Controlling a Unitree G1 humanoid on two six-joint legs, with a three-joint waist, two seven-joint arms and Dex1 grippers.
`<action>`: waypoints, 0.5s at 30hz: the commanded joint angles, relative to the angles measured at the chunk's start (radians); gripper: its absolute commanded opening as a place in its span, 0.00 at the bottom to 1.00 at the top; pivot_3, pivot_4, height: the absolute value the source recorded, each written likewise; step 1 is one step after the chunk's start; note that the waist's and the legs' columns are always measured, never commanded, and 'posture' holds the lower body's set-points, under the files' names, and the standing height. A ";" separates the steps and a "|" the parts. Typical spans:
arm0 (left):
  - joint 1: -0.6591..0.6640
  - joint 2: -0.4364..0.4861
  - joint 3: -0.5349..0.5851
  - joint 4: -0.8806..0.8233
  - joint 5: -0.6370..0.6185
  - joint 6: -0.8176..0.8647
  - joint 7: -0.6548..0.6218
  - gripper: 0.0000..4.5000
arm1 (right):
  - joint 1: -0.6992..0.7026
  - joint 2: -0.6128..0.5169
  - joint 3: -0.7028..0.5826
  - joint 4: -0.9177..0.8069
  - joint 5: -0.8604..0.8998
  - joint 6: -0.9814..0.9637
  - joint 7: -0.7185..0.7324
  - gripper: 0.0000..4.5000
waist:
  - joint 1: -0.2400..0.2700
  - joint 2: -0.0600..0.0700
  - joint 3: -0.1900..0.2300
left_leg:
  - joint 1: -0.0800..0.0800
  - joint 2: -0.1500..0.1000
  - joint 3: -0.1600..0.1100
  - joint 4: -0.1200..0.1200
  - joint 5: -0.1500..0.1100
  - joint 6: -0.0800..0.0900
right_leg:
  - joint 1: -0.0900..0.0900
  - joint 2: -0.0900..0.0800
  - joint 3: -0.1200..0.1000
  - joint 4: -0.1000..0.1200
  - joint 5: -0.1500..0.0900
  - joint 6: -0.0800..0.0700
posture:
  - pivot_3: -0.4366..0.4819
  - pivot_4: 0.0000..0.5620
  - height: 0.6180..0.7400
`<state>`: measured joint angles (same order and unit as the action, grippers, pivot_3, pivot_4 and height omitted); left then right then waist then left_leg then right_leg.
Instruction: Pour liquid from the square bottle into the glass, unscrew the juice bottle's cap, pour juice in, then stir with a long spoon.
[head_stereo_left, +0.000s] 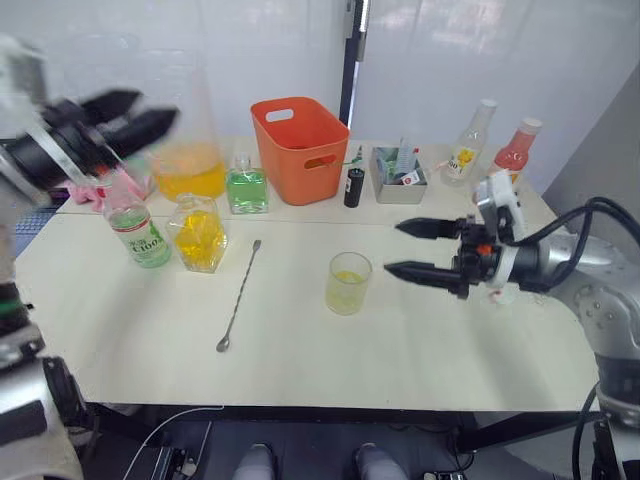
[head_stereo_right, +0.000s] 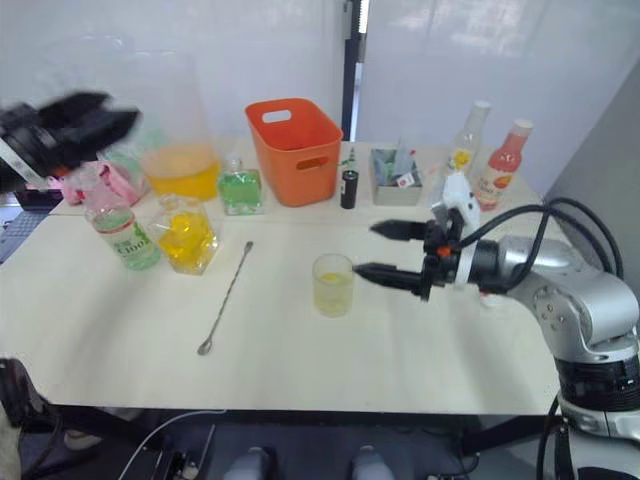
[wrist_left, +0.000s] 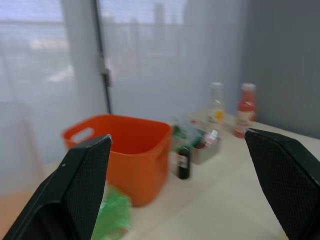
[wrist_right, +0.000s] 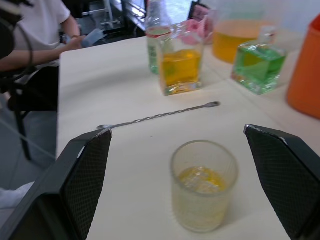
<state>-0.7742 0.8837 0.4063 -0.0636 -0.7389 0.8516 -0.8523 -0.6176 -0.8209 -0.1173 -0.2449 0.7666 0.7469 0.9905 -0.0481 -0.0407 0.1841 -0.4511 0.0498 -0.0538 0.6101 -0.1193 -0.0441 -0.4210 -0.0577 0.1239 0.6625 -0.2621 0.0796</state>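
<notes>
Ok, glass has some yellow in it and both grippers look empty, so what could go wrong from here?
1. The open right gripper points at the glass from close by; a forward drift could tip it and spill the yellow liquid.
2. The square bottle stands tight among the green-label bottle, green bottle and pitcher; the raised left gripper may knock a neighbour reaching in.
3. The long spoon lies flat, so pinching it could slip.

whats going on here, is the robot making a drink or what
Looks like drink mixing. The right gripper is open, pointed at the glass, which holds a little yellow liquid. The left gripper is open, raised above the square bottle. The long spoon lies untouched on the table.
</notes>
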 joint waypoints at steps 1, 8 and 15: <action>0.073 -0.006 -0.003 -0.199 -0.035 0.046 0.079 0.99 | 0.004 -0.044 -0.025 0.031 -0.040 -0.062 0.059 1.00 | 0.000 0.000 0.000 | 0.000 0.000 0.000 0.000 0.000 0.000 | 0.000 0.000 0.000 0.000 0.000 0.000 | 0.48 0.27 1.00; 0.273 -0.050 0.018 -0.387 -0.036 0.060 0.193 0.99 | 0.022 -0.076 -0.035 0.138 -0.098 -0.155 0.163 1.00 | -0.001 0.000 0.000 | 0.001 0.000 0.001 0.000 0.000 0.000 | 0.001 0.000 0.001 -0.001 0.000 0.000 | 0.48 0.27 1.00; 0.594 -0.142 0.131 -0.477 0.025 -0.070 0.242 0.99 | 0.129 -0.071 -0.072 0.242 -0.144 -0.280 0.238 1.00 | -0.002 0.000 0.000 | 0.005 0.000 0.002 -0.002 0.000 0.000 | 0.003 -0.001 0.002 -0.003 0.000 -0.001 | 0.48 0.27 1.00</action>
<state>-0.2095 0.7495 0.4805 -0.5183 -0.7467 0.8481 -0.6191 -0.4978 -0.8817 -0.1560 -0.0190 0.6411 0.5179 1.2129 -0.0501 -0.0407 0.1841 -0.4456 0.0497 -0.0514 0.6085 -0.1194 -0.0441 -0.4169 -0.0584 0.1254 0.6594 -0.2626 0.0789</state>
